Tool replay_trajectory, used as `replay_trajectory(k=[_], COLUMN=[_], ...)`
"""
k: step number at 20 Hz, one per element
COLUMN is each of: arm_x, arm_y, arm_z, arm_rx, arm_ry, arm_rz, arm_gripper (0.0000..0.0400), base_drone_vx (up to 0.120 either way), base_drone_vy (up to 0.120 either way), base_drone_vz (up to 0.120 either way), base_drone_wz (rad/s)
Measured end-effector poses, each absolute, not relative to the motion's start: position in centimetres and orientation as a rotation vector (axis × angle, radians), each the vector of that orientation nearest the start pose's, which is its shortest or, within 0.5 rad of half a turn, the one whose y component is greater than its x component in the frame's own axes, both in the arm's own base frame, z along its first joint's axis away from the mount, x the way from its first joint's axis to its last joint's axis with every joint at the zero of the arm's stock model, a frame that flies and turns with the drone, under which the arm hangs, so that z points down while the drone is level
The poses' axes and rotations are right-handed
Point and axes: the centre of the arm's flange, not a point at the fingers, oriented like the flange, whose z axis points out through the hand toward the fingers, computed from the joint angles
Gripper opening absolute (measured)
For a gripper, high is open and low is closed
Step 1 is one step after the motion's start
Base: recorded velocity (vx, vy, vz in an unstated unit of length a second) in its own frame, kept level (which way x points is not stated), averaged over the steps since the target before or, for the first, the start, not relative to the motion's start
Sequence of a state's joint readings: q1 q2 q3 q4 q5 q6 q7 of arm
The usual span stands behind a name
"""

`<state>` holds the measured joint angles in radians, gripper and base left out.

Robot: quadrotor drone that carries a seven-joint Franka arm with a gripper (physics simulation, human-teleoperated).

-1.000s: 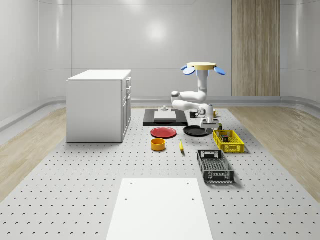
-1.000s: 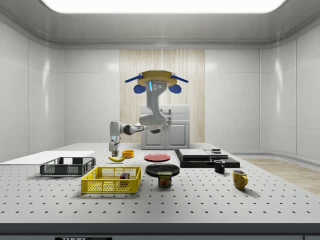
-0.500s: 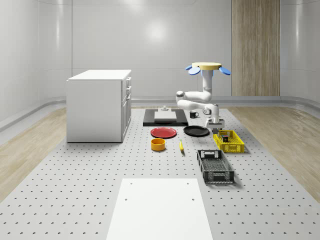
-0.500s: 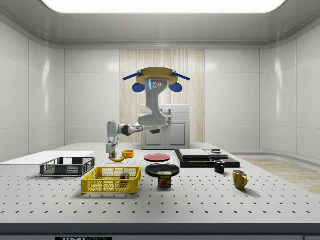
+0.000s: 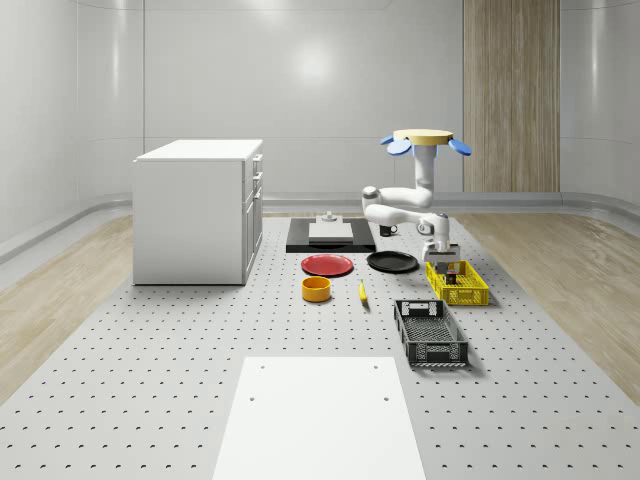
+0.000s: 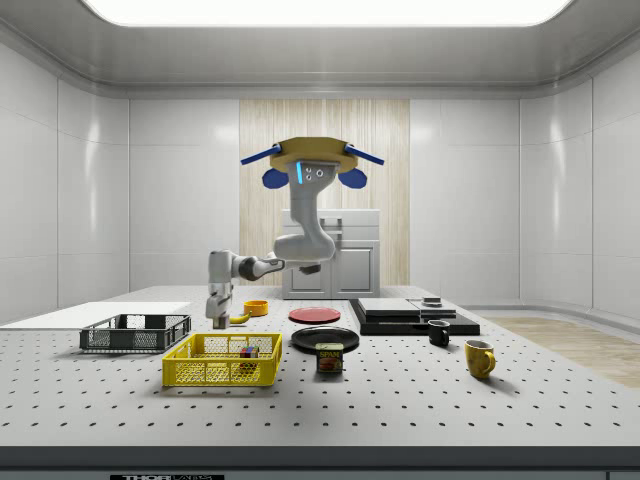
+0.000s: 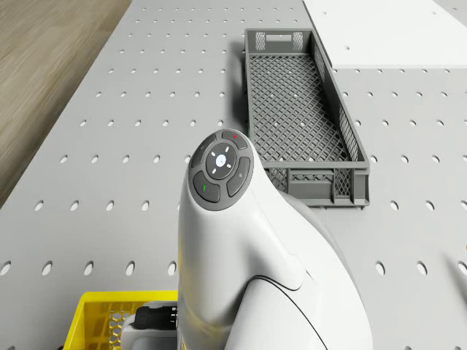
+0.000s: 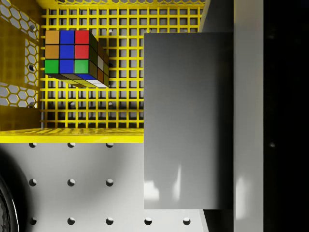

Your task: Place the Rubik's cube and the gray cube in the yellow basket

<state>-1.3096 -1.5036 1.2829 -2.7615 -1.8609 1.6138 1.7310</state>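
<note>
Jaws clamped on the plain gray cube, carried for release; two-finger gripper hangs above the yellow mesh basket (near its end wall). Multicoloured Rubik's cube lies inside the basket already. Quadrotor drone hovers over the perforated table, beside the basket.

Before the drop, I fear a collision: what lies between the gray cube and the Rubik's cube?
In the wrist view, just bare floor mesh of the yellow basket separates the gray cube from the Rubik's cube.
</note>
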Motion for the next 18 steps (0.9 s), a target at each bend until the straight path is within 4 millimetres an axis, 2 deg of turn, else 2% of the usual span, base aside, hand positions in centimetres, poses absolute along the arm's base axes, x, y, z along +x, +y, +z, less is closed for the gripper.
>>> replay_trajectory(k=[4,10,13,18], arm_x=[33.48,33.48,33.48,33.47], arm_y=[-1.20,-1.20,-1.20,-1.20], arm_z=[52.47,52.47,52.47,52.87], arm_rx=[0.001,0.001,0.001,0.001], arm_ry=[-0.002,-0.002,-0.002,-0.002], arm_rz=[0.786,0.786,0.786,0.786], arm_gripper=[0.0250,0.0250,0.0250,0.0250], base_drone_vx=[0.000,0.000,0.000,0.000], base_drone_vy=[0.120,0.120,0.120,0.008], base_drone_vz=[0.000,-0.073,0.000,0.000], base_drone_wz=[0.000,0.000,0.000,0.000])
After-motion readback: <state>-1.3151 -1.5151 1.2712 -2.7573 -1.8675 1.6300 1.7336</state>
